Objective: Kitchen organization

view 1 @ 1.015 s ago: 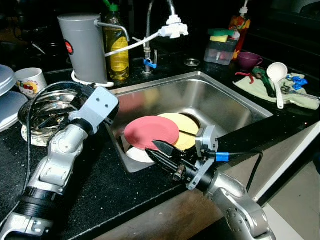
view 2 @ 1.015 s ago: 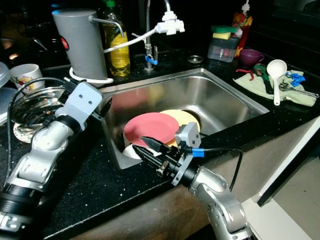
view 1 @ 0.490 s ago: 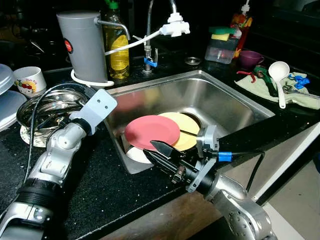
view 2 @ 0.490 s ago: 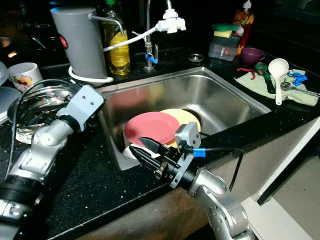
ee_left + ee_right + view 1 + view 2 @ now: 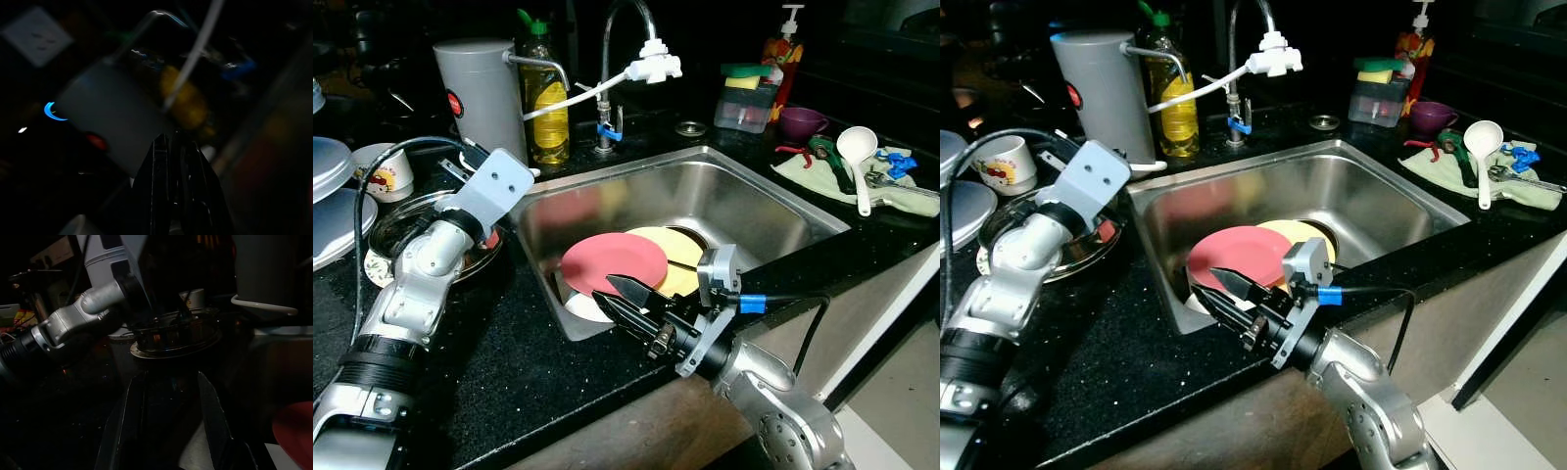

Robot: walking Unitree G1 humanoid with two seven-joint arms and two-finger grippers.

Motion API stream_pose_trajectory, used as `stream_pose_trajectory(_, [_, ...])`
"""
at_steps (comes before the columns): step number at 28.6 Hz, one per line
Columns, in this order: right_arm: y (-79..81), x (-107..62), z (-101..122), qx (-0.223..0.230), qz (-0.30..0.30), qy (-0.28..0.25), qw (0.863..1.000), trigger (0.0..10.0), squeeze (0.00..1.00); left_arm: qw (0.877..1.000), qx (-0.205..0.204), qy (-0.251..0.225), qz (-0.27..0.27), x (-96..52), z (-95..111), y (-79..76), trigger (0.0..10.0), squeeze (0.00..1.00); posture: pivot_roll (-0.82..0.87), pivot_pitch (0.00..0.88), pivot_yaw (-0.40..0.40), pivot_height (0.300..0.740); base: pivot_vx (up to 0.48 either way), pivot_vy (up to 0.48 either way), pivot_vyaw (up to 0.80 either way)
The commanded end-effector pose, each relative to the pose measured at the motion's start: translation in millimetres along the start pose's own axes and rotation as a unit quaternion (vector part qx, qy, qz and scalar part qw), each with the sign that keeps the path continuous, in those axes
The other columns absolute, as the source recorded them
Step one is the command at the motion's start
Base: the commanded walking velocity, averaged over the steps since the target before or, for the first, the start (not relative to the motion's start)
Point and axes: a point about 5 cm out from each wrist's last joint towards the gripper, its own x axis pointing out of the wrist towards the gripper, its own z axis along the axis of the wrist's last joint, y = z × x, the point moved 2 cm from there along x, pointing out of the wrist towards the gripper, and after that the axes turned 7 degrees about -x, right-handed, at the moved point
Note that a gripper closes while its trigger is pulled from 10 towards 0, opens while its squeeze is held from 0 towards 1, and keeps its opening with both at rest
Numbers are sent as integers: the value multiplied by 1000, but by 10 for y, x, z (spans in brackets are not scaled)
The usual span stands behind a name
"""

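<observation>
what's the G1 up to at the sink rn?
It stands at the kitchen sink, holding nothing. The right hand is open, hovering at the near sink rim just in front of the red plate, which lies in the basin over a yellow plate and a white dish. The left hand is shut with nothing between its fingers, raised over the steel bowls on the counter left of the sink, pointing toward the grey dispenser. No plate lifted yet.
</observation>
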Motion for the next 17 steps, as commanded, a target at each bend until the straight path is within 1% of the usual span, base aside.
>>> stream_pose_trajectory(1, [-15,10,38,0,-3,-5,1000,10000,0,1000,-16,-3,17,23,42,63,0,0,-47,0,-21,740,0,0,0])
stream_pose_trajectory(3, [-17,14,35,2,-4,-5,1000,10000,0,998,-11,-30,59,38,187,226,0,0,-48,0,-19,740,0,0,0])
stream_pose_trajectory(5, [-17,19,35,3,-5,-5,1000,10000,0,994,-26,-58,92,43,329,344,0,0,-47,0,-19,740,0,0,0])
stream_pose_trajectory(6, [-17,19,35,3,-5,-5,1000,10000,0,994,-26,-58,92,43,329,344,0,0,-47,0,-19,740,0,0,0])
stream_pose_trajectory(7, [-17,20,35,3,-5,-5,1000,10000,0,992,-34,-67,101,43,373,372,0,0,-47,0,-19,740,0,0,0])
stream_pose_trajectory(9, [-17,20,35,3,-5,-5,1000,10000,0,992,-34,-67,101,43,373,372,0,0,-47,0,-19,740,0,0,0])
stream_pose_trajectory(10, [-19,21,34,4,-6,-6,1000,10000,0,989,-46,-89,110,49,482,400,0,0,-46,0,-16,740,0,0,0])
stream_pose_trajectory(11, [-19,21,34,4,-6,-6,1000,10000,0,989,-46,-89,110,49,482,400,0,0,-46,0,-16,740,0,0,0])
stream_pose_trajectory(12, [-21,24,33,7,-8,-7,1000,10000,0,979,-96,-140,110,76,746,381,0,0,-48,0,-12,740,0,0,0])
stream_pose_trajectory(13, [-22,26,32,8,-8,-8,1000,10000,0,975,-113,-157,106,83,835,362,0,0,-48,0,-12,740,0,0,0])
stream_pose_trajectory(14, [-22,26,32,8,-8,-8,1000,10000,0,975,-113,-157,106,83,835,362,0,0,-48,0,-12,740,0,0,0])
stream_pose_trajectory(15, [-20,29,31,9,-9,-8,1000,10000,0,962,-186,-178,87,106,943,289,0,0,-50,0,-7,740,0,0,0])
stream_pose_trajectory(16, [-20,29,31,9,-9,-8,1000,10000,0,962,-186,-178,87,106,943,289,0,0,-50,0,-7,740,0,0,0])
stream_pose_trajectory(17, [-19,30,30,10,-9,-9,1000,10000,0,956,-216,-183,79,114,967,263,0,0,-49,0,-7,740,0,0,0])
